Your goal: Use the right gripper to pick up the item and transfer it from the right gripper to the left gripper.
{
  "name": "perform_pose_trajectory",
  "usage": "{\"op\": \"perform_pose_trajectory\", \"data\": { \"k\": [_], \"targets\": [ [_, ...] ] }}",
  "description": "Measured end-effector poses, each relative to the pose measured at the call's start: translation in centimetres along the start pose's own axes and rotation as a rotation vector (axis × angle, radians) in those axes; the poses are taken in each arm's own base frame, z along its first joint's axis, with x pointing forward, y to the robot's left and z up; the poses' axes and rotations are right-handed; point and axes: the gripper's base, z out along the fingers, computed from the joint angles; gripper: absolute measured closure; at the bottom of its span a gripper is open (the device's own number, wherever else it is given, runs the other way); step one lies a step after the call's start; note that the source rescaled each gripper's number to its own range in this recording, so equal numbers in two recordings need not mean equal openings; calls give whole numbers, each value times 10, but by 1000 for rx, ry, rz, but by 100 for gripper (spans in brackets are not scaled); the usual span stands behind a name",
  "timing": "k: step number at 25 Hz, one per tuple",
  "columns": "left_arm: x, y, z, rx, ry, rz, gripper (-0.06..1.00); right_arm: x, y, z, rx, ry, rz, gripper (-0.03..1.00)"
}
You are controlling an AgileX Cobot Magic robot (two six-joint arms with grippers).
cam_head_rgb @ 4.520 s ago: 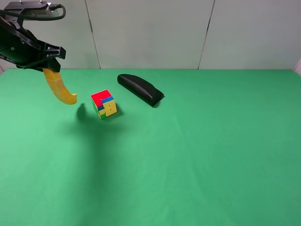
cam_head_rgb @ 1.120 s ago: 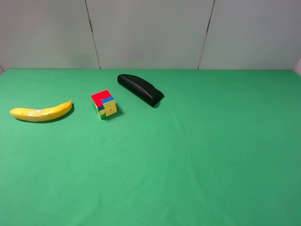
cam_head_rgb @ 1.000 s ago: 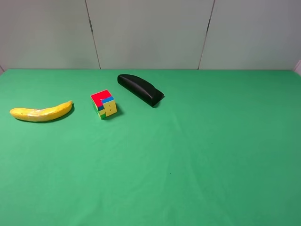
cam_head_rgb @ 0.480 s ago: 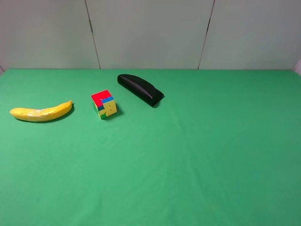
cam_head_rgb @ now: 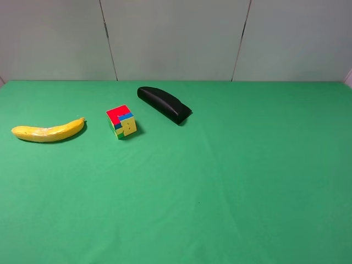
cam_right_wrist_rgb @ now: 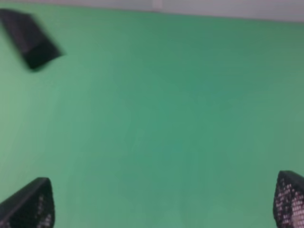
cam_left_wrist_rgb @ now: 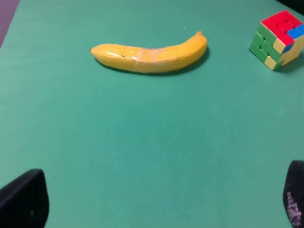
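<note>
Left end effector [cam_left_wrist_rgb: 156, 199]: two dark fingertips [cam_left_wrist_rgb: 23, 199] spread wide at the frame corners, nothing between them. Right end effector [cam_right_wrist_rgb: 164, 202]: mesh-textured fingertips [cam_right_wrist_rgb: 289, 198] likewise wide apart and empty, over bare green tabletop [cam_head_rgb: 231, 181]. Neither arm shows in the exterior high view.

Landmark: puzzle cube [cam_head_rgb: 121, 121], red on top, yellow, blue and green on its sides. Banana [cam_head_rgb: 48, 131] lies flat on the tabletop left of the cube, apart from it, tapered tip toward the cube. Curved, yellow, paler band around the middle, longer than the cube. Nothing touches or covers it.

Black case [cam_head_rgb: 164, 104]: behind and right of the cube, lying at an angle, near but apart.
</note>
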Motion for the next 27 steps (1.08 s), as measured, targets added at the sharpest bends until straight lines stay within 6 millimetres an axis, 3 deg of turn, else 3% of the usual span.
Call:
{"op": "perform_pose_trajectory", "data": {
  "k": [5, 27],
  "targets": [
    [0, 0, 0, -1, 0, 0, -3, 0, 0, 0, 108, 5, 55, -3],
    [0, 0, 0, 1, 0, 0, -3, 0, 1, -1, 183, 8, 90, -3]
  ]
}}
